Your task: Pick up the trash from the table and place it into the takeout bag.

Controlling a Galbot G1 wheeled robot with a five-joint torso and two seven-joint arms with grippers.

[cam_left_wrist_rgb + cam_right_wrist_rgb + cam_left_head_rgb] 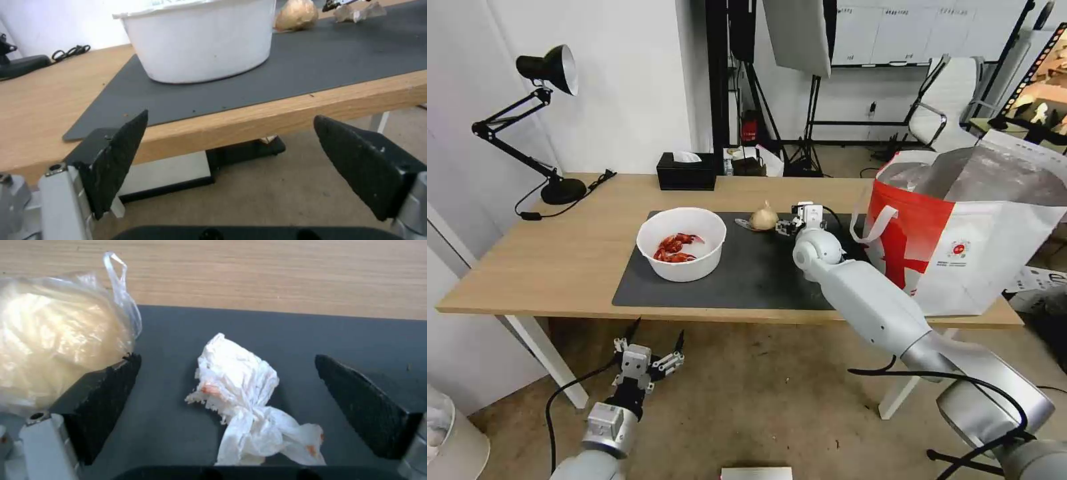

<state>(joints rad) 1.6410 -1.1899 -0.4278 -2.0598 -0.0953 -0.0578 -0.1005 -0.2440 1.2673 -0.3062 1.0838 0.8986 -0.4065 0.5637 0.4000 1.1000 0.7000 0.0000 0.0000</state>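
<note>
Two spread fingers (356,400) straddle tissue (240,400); tan bag (58,343) crowds one.

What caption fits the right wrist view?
Open right gripper straddling the crumpled white tissue on the dark mat, tan knotted bag beside it.

White round bowl (681,243) holding red crayfish shells (675,247) stands upright on the grey mat (740,273). Tan knotted bag (58,346) lies beside crumpled, red-stained tissue (242,403). Takeout bag (967,233) stands open at the tabletop (560,260) end.
</note>
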